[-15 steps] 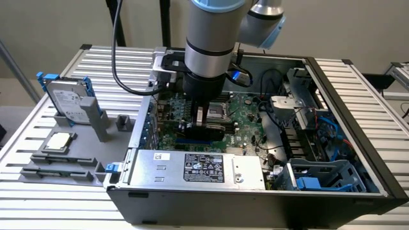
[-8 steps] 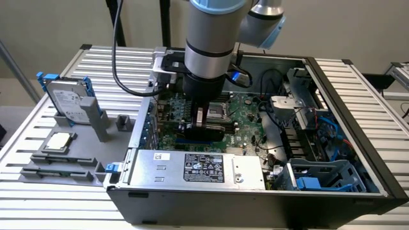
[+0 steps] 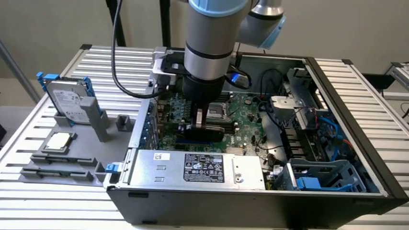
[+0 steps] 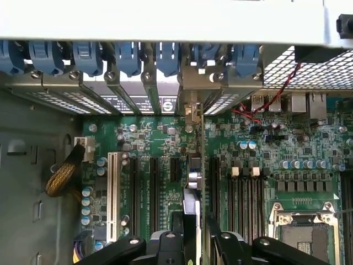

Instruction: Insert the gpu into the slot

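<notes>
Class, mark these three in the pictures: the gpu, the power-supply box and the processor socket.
gpu (image 4: 195, 187), wrist view, its edge facing the camera.
power-supply box (image 3: 204, 167), exterior view, its black label.
processor socket (image 4: 306, 237), wrist view, its centre.

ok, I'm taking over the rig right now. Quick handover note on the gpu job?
Tool: shut on the gpu, low inside the open case.
Gpu: held on edge over the green board, running from the tool toward the rear bracket openings. In the exterior view it sits right at the blue slot.
Done: gpu is in the tool's grip and down at the slot.
Left: can't tell whether it is fully seated; the tool has not let go of it yet.
</notes>
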{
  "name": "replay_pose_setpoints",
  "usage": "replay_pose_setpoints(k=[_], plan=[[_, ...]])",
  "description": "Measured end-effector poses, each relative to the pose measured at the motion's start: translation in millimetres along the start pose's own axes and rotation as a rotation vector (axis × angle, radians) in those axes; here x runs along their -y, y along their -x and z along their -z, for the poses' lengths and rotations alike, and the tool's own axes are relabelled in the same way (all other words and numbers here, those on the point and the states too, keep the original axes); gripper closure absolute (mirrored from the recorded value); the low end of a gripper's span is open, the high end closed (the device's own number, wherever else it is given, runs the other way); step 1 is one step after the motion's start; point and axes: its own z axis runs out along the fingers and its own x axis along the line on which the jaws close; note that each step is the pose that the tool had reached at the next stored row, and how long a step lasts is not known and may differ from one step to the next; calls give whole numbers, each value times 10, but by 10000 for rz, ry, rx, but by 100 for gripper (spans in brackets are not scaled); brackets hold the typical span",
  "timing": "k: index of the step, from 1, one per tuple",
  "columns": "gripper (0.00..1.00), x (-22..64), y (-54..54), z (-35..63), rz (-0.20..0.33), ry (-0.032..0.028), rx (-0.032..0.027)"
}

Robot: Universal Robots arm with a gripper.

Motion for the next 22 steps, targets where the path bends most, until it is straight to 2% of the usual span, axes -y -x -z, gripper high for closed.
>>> replay_pose_setpoints(k=[17,20,21,22], plan=[[74,6,-5,-100,29,51,-7],[72,5,-2,-85,30,51,25],[72,3,-1,-42,28,59,8],[65,-1,0,7,28,64,-3]])
